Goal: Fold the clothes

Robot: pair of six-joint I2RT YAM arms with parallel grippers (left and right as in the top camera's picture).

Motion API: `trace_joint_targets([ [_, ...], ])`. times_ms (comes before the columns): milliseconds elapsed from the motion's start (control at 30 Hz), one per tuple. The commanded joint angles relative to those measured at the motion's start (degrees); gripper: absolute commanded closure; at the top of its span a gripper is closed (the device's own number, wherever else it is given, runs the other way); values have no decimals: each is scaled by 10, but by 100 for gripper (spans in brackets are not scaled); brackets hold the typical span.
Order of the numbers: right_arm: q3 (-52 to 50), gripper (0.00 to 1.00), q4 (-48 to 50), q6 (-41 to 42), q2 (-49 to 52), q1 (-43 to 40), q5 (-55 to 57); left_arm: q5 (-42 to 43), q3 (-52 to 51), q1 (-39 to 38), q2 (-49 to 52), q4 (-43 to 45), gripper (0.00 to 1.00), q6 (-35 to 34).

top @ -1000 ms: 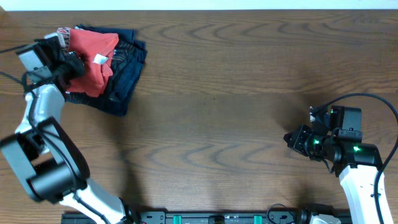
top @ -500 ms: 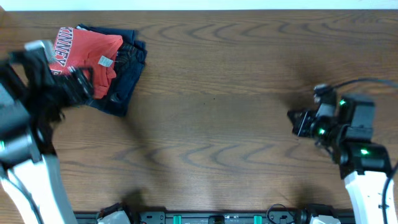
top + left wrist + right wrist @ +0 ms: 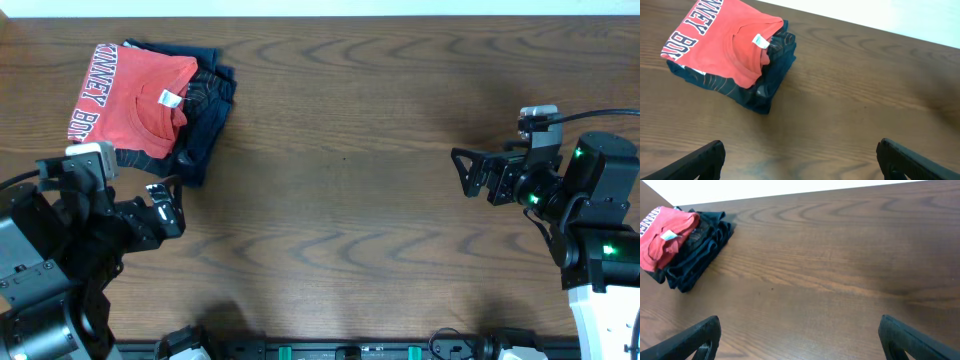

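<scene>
The clothes, an orange-red T-shirt (image 3: 125, 100) with white lettering and a small white neck label, lie folded on a dark navy folded shirt (image 3: 205, 125) at the table's far left. The left wrist view shows the T-shirt (image 3: 725, 45) at upper left, and the right wrist view shows it (image 3: 660, 237) at the far left edge. My left gripper (image 3: 172, 208) hovers open in front of the pile, apart from it, with nothing between its fingers (image 3: 800, 150). My right gripper (image 3: 463, 172) is far off at the right, open and empty (image 3: 800, 325), pointing left over bare wood.
The navy shirt (image 3: 765, 85) sticks out from under the T-shirt on its right and near sides. The brown wooden table (image 3: 340, 200) stretches between the two arms. A white wall runs along the table's far edge (image 3: 805, 190).
My left gripper has let go of the T-shirt, opened and pulled back toward the near edge. The T-shirt now lies flat on the pile. My right gripper has opened wide.
</scene>
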Motion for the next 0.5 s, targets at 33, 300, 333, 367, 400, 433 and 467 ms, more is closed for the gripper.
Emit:
trace_joint_targets([
  [33, 5, 1, -6, -11, 0, 4, -5, -13, -1, -2, 6, 0, 2, 10],
  [300, 4, 1, -21, 3, 0, 6, -34, -13, -1, -2, 7, 0, 2, 10],
  [333, 4, 1, -24, 3, 0, 6, -34, -13, -1, -2, 7, 0, 2, 10],
  [367, 4, 1, -38, -2, 0, 6, -20, -13, -1, -2, 7, 0, 2, 10],
  [400, 4, 1, -51, -1, 0, 6, -1, -13, -1, -2, 7, 0, 2, 10],
  [433, 4, 1, -62, -1, 0, 6, 9, -13, -1, -2, 7, 0, 2, 10],
  [467, 4, 1, -78, -1, 0, 6, 11, -13, -1, -2, 7, 0, 2, 10],
])
